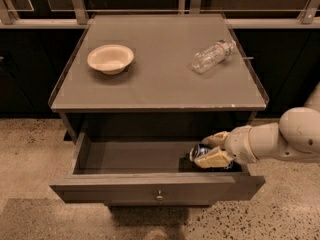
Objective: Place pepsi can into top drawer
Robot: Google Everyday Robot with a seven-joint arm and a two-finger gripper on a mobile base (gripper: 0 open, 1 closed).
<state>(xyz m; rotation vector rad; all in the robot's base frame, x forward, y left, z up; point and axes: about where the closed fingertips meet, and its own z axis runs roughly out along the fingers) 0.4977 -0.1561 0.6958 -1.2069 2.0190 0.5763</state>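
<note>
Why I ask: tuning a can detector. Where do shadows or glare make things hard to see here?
Camera view: the table is evenly lit, with a faint shadow beside the bowl; the inside of the top drawer lies in shade under it, so the dark pepsi can, held in the gripper at the right end as pictured, shows mainly by its silver top.

Pepsi can (196,152): only its silver end and a strip of blue show; the rest is covered by my hand (200,150), which sits inside the top drawer (125,188) at its right end, one finger on either side of the can. My arm (280,139): cut off by the right edge past the elbow. Clear bottle (212,55) on the surface: label too small to read.
</note>
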